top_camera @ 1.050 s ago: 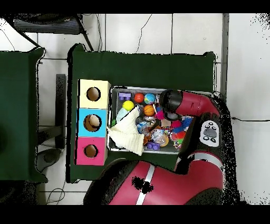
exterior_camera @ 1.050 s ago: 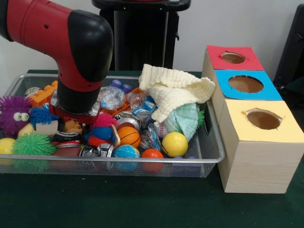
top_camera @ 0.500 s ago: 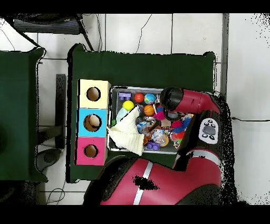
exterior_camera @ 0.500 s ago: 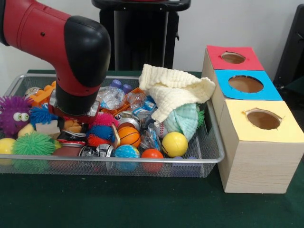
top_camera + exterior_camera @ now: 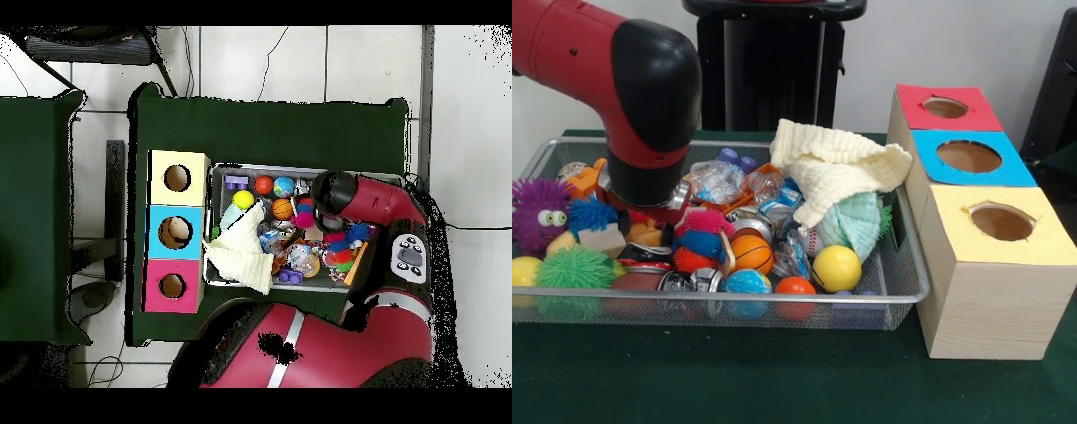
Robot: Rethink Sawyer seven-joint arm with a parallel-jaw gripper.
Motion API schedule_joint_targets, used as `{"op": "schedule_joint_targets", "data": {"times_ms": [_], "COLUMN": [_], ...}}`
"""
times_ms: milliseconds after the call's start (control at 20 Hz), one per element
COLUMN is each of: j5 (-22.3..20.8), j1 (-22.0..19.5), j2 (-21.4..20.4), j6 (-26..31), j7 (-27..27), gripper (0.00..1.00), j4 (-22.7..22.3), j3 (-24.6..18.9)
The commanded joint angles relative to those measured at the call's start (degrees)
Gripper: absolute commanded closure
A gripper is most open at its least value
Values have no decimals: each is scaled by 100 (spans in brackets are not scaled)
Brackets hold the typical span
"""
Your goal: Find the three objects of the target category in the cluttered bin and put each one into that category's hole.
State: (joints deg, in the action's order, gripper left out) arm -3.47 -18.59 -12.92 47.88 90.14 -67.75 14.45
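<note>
The red and black robot arm (image 5: 627,97) has shifted toward the purple fuzzy googly-eyed toy (image 5: 538,212) in the silver wire mesh bin (image 5: 777,309); its claw is hidden, so I cannot tell its state. The bin holds a cream knitted cloth (image 5: 834,168), a small orange basketball (image 5: 751,252) and a yellow ball (image 5: 837,268); beside it, the wooden box's yellow-topped hole (image 5: 1002,223) shows nothing inside.

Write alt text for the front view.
A red and black robot arm reaches down into the left side of a wire bin crowded with balls, spiky toys and a cream cloth; three boxes with round holes stand beside it.
</note>
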Motion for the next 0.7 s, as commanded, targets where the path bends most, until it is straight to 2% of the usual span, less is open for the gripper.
{"op": "schedule_joint_targets", "data": {"times_ms": [50, 300, 700], "j5": [205, 318, 553], "j1": [-370, -361, -520], "j2": [421, 399, 468], "j6": [-422, -560, -1062], "j7": [999, 929, 880], "gripper": [0, 0, 0], "j4": [-1283, -1378, -1464], "j3": [-596, -542, -732]}}
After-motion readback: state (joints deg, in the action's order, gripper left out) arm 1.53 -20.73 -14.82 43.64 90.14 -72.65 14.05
